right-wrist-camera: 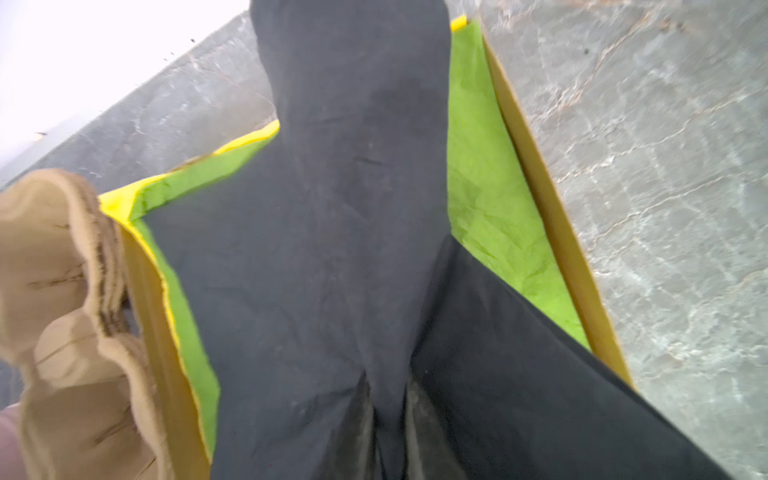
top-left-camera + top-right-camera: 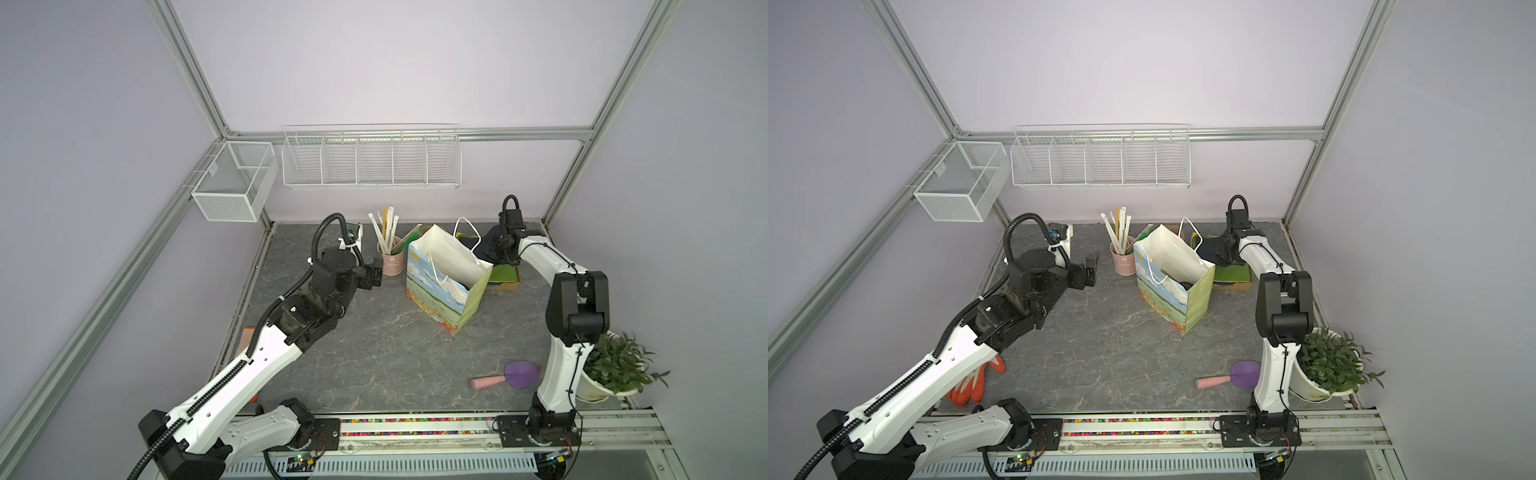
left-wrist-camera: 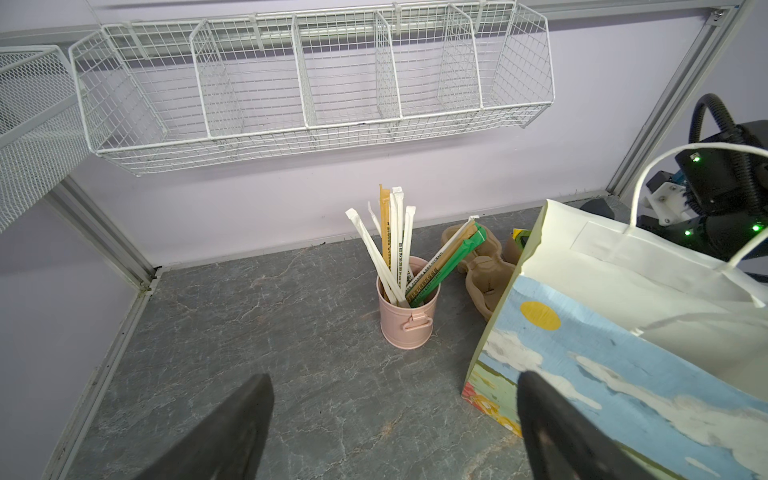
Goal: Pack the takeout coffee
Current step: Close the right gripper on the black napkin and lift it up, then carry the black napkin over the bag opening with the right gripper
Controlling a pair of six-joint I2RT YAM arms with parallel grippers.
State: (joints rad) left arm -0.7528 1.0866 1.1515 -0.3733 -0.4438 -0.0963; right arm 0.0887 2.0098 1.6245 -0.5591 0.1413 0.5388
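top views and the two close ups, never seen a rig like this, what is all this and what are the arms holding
Two white-and-black robot arms stand at the front edge of a grey table. Both top views look down from one camera head overhead. The two close-ups come from cameras on the arms' wrists. On the table are a painted paper bag, a pink bucket of straws, a cardboard box of coloured sheets, a purple scoop and a potted plant. The left gripper is open and holds nothing. The right gripper pinches a dark sheet at the box.
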